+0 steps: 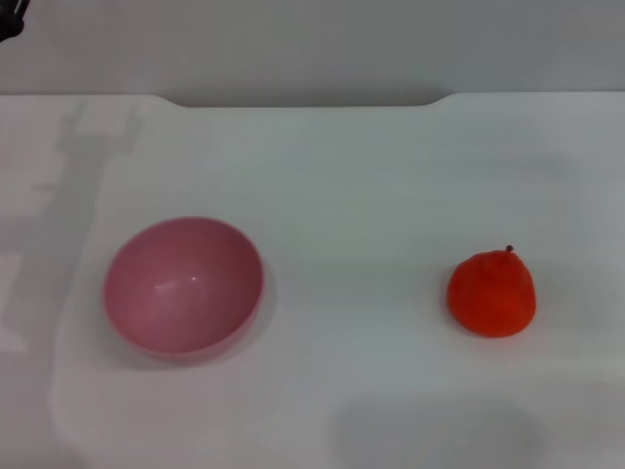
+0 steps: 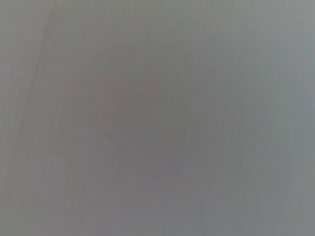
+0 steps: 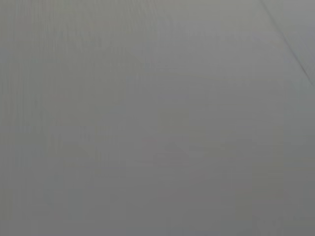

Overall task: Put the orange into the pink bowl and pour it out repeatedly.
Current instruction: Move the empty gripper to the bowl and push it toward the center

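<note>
Orange (image 1: 491, 293) sat on the white table (image 1: 371, 176), stem nub up, on the robot's right side. Bowl (image 1: 185, 284) stood upright on the left side, well apart from the orange, holding nothing. Neither gripper appeared clearly in the head view, so no placing of orange or bowl relative to a gripper could be made. Both wrist views showed only plain grey surface. The left fingers were spread wide; whether the right fingers were spread or pressed together could not be told.
</note>
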Controlling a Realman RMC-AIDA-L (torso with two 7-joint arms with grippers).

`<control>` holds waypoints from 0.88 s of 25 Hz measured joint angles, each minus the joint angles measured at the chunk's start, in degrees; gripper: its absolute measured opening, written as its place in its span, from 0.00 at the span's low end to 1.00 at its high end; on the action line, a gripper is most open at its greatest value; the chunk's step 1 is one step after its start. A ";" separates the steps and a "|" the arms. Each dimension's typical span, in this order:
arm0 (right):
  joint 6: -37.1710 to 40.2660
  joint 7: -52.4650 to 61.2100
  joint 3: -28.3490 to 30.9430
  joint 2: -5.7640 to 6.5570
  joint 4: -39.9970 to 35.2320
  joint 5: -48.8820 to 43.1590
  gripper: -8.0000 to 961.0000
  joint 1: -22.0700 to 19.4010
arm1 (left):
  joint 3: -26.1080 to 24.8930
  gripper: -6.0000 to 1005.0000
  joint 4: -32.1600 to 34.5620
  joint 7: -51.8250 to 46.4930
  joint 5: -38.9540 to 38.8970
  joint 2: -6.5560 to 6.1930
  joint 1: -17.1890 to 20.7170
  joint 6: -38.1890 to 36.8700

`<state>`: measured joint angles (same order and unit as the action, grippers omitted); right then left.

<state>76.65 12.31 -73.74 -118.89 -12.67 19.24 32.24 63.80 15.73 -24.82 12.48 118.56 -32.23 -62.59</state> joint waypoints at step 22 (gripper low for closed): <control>-2.60 1.37 -0.01 0.11 -0.17 0.26 0.63 0.81 | 1.28 0.78 -0.63 -2.40 0.39 0.06 -0.03 0.03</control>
<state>74.05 13.68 -73.74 -118.79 -12.84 19.50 33.06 65.09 15.10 -27.22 12.87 118.62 -32.27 -62.56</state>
